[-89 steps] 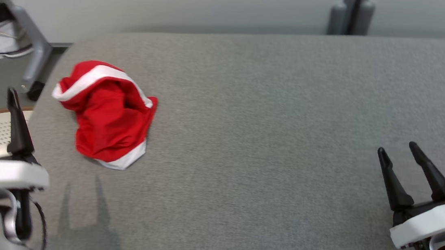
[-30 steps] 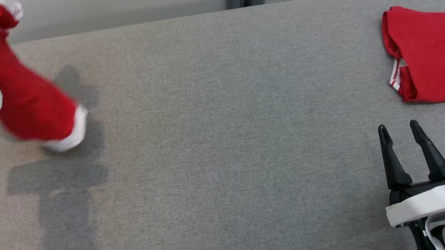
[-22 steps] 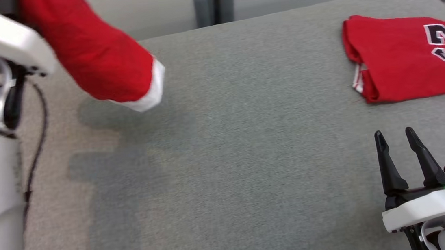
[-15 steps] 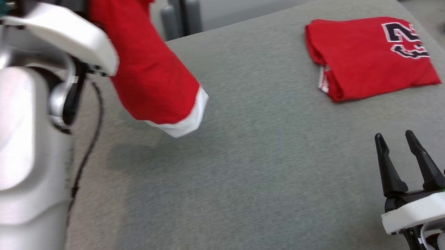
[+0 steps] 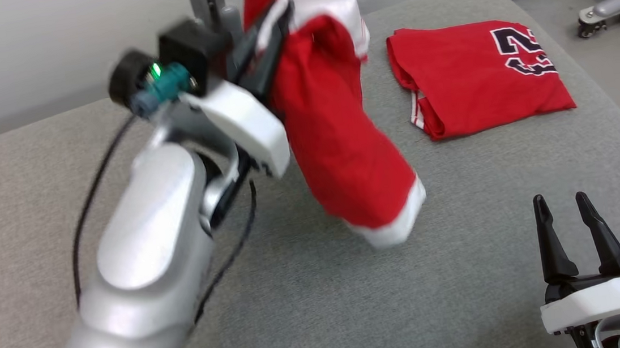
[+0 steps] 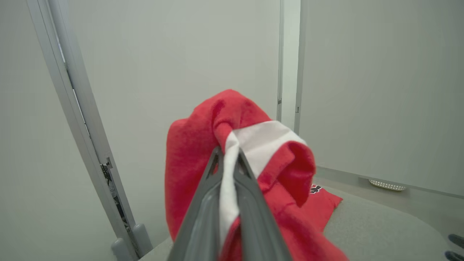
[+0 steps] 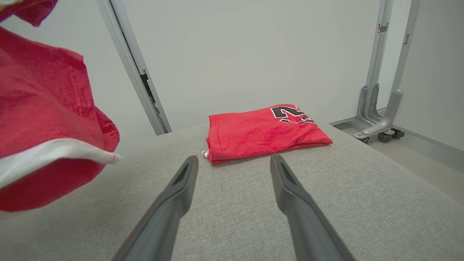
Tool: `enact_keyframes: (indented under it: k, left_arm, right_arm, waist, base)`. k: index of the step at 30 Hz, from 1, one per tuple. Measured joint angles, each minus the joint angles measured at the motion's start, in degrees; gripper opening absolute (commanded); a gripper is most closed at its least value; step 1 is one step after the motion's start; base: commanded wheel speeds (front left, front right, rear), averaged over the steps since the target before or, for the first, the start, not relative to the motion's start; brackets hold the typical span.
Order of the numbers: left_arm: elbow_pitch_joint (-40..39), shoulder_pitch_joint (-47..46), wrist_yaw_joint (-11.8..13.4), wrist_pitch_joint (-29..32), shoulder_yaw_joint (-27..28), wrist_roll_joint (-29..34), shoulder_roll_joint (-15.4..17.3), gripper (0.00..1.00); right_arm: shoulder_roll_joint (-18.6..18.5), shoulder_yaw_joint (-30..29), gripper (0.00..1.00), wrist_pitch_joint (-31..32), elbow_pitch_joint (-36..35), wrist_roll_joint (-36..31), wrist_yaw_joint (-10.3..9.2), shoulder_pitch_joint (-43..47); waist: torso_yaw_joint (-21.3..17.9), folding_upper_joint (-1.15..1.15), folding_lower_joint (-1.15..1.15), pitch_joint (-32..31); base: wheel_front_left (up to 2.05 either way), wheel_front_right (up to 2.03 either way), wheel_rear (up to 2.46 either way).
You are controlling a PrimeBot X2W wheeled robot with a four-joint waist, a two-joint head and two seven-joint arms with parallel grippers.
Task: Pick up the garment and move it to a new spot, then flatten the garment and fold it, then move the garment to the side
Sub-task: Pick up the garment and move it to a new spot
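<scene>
The garment (image 5: pixel 340 137), red with white bands, hangs above the grey desk (image 5: pixel 300 311) just left of the folded red jersey (image 5: pixel 477 84), its white band pinched in the closed left hand (image 5: pixel 279 18), while the right hand (image 5: pixel 560 201) sits open and empty nearer the robot than the jersey.

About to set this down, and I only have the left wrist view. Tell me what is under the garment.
Observer: Bare grey padded surface. The garment hangs from the left gripper with its white-edged lower end low over the surface; I cannot tell whether it touches.
Operator: Report the right gripper.
Observer: The right gripper is open and empty, low at the robot's right, apart from the garment.
Operator: Name what else lies there.
Observer: A folded red shirt with dark numerals lies flat toward the far right end, apart from the garment.
</scene>
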Motion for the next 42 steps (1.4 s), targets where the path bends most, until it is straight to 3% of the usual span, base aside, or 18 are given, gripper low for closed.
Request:
enact_keyframes:
  k: [9,19,20,21,32,42]
  left_arm:
    - [4.92,12.52,2.36,-5.66,-2.40,-2.66,0.00,0.00]
    - [9.67,25.88,3.96,-11.32,0.37,-5.63,4.12,0.00]
    - [10.04,26.51,3.94,-11.44,0.32,-5.61,4.36,0.79]
    - [9.98,27.04,3.94,-12.45,0.52,-5.64,4.49,1.00]
    - [5.03,29.98,4.98,-16.13,5.24,-5.82,5.14,1.00]
    - [-6.36,38.04,7.00,-16.30,15.52,-1.40,6.82,1.00]
  right_arm:
    - [0.07,0.96,1.00,0.00,-0.19,-1.19,0.00,-0.79]
    - [-0.11,1.15,1.00,0.00,0.11,-2.21,0.00,-0.12]
    - [-0.20,1.33,1.00,0.00,0.14,-2.26,0.00,-0.10]
    - [-0.34,1.32,1.00,0.00,0.13,-2.26,0.00,-0.03]
    - [-1.35,1.27,1.00,0.00,-0.34,-2.30,0.00,1.65]
    - [-1.74,1.01,1.00,0.00,-0.79,-2.33,0.00,3.36]
  waist:
    - [4.14,0.00,0.00,0.41]
    - [7.97,0.00,0.00,-0.53]
    - [8.28,0.00,0.00,-0.75]
    - [8.61,0.00,0.00,-0.95]
    - [12.43,0.00,0.00,-4.46]
    - [15.42,0.00,0.00,-7.96]
  base:
    - [0.00,0.00,0.00]
    - [0.00,0.00,0.00]
    - [0.00,0.00,0.00]
    - [0.00,0.00,0.00]
    - [0.00,0.00,0.00]
    - [0.00,0.00,0.00]
